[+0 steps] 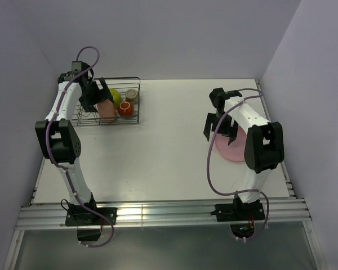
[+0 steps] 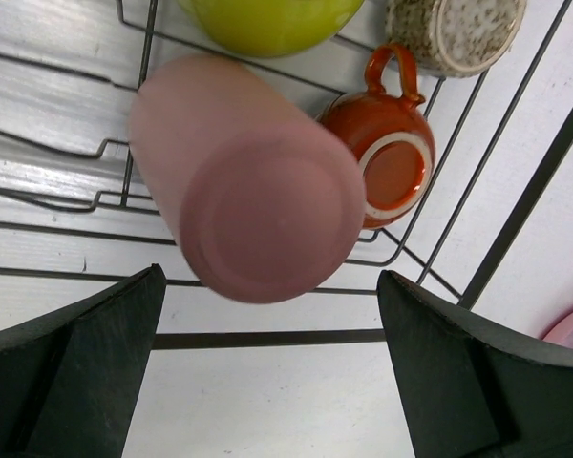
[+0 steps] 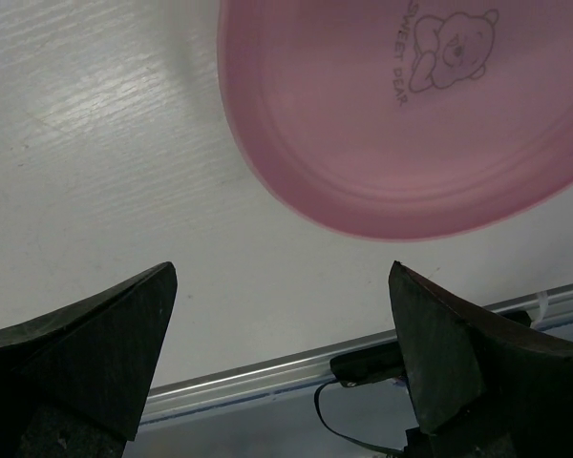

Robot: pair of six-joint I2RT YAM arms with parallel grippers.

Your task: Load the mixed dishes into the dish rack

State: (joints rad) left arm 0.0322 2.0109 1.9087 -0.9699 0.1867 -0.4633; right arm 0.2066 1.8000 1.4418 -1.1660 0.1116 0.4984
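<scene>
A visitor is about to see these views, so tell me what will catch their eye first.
First, the bright cluster in the dish rack at the table's far left: a salmon-pink cup, lime-green bowl, orange-red mug and speckled beige cup, with the open left gripper right above the pink cup. Then the big pink plate with a bear print, lying on the table at the right, just by the open right gripper.

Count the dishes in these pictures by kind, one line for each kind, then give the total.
Bowls: 1, the lime-green bowl
Plates: 1, the pink plate
Cups: 2, the salmon-pink cup and the speckled beige cup
Mugs: 1, the orange-red mug
Total: 5
</scene>
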